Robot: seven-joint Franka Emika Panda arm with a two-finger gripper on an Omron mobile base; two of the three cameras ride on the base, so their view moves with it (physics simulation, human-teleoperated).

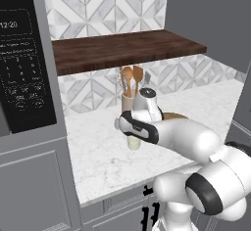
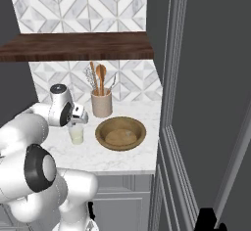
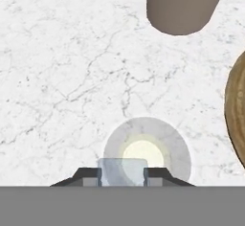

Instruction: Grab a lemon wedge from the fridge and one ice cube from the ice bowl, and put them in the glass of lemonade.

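The tool (image 3: 122, 175) is partly closed, its two dark fingertips (image 3: 88, 176) pinching a pale translucent ice cube (image 3: 122, 171) between them. It hangs straight above the glass of lemonade (image 3: 147, 151), which stands on the white marble worktop (image 3: 72, 76). The white arm reaches forward from the base, elbow bent, wrist turned down over the glass. From the glass, the tan utensil crock (image 2: 102, 103) sits at about one o'clock and the wooden ice bowl (image 2: 120, 133) at three o'clock, with the dark fridge (image 2: 211, 78) beyond it.
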